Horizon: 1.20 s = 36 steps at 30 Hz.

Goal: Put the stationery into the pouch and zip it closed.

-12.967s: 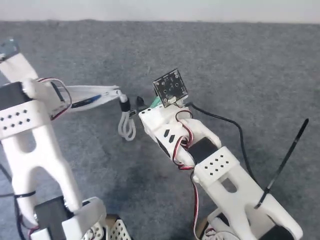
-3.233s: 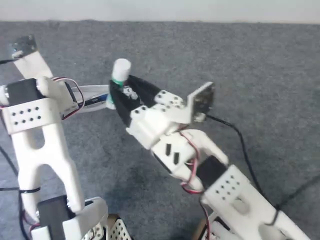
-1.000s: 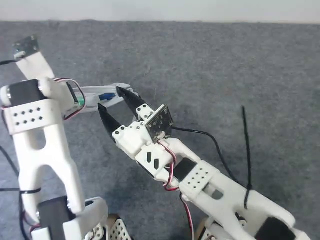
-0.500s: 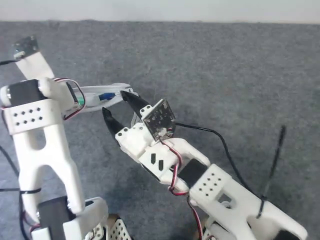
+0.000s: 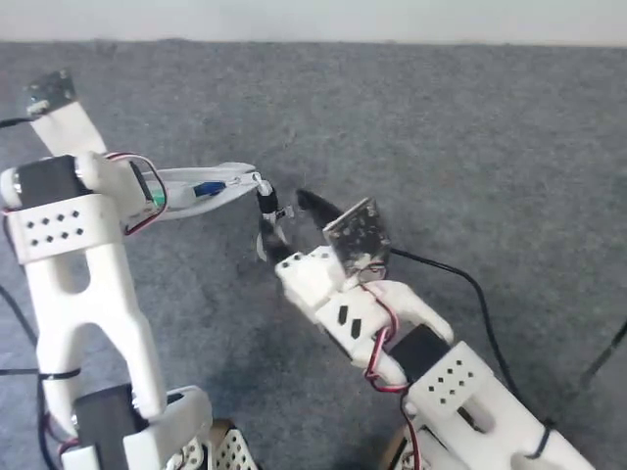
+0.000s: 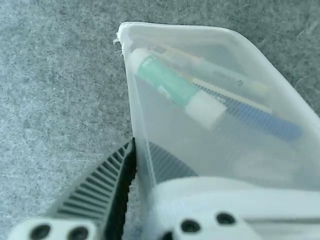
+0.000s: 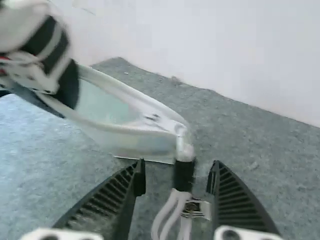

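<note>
My left gripper [image 6: 145,200] is shut on the edge of a translucent white pouch [image 6: 215,125], holding it above the grey carpet. Inside it lie a green-and-white glue stick [image 6: 175,90] and a blue pen [image 6: 262,120]. In the high view the pouch [image 5: 201,188] sticks out from the left arm toward the middle. My right gripper [image 7: 175,167] is open at the pouch's end [image 7: 125,125], its black fingers [image 7: 120,192] on either side of the black zipper tab and white pull cord [image 7: 182,175]. From above, the cord [image 5: 265,230] hangs just in front of the right gripper [image 5: 284,227].
Grey carpet [image 5: 470,137] covers the whole table, ending at a pale wall [image 7: 225,45] at the back. A black cable [image 5: 460,279] trails from the right arm. The left arm's white base [image 5: 88,323] stands at the near left.
The right gripper shifted a little at the pouch's end and now straddles the pull cord. Earlier it held the glue stick, which now lies inside the pouch. The left arm shifted a little to the right.
</note>
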Motion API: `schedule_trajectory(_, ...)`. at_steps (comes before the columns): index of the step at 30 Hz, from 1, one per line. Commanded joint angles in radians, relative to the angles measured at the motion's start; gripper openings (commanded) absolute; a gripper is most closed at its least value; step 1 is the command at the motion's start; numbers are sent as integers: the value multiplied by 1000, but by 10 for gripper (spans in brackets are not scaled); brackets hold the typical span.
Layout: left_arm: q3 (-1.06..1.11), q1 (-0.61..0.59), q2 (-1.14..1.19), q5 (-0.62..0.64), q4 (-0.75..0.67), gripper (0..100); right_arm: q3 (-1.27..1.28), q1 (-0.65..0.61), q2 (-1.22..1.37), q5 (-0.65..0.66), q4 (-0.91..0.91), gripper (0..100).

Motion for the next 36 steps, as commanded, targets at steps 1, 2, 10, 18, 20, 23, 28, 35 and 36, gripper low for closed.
schedule_trajectory(1, 15, -5, 15, 12, -18, 10, 12, 28, -53, 15, -10, 191)
schedule_trajectory(2, 15, -5, 15, 12, -18, 10, 21, 25, -53, 15, -10, 191)
schedule_trajectory(10, 15, -5, 11, 12, -18, 10, 40, 13, -50, 15, -27, 191)
schedule_trajectory(18, 15, -6, 12, 12, -18, 10, 44, 13, 148, 17, -216, 191)
schedule_trajectory(20, 15, -6, 12, 12, -18, 10, 44, 15, 196, 18, -277, 191)
schedule_trajectory(23, 15, -6, 15, 12, -18, 10, 38, 16, 257, 55, -341, 191)
schedule_trajectory(28, 15, -5, 12, 12, -18, 10, 37, 15, 344, 137, -444, 191)
schedule_trajectory(35, 15, -5, 12, 12, -18, 10, -48, 16, 499, 138, -475, 191)
schedule_trajectory(36, 15, -5, 12, 12, -18, 10, -60, 16, 516, 138, -475, 191)
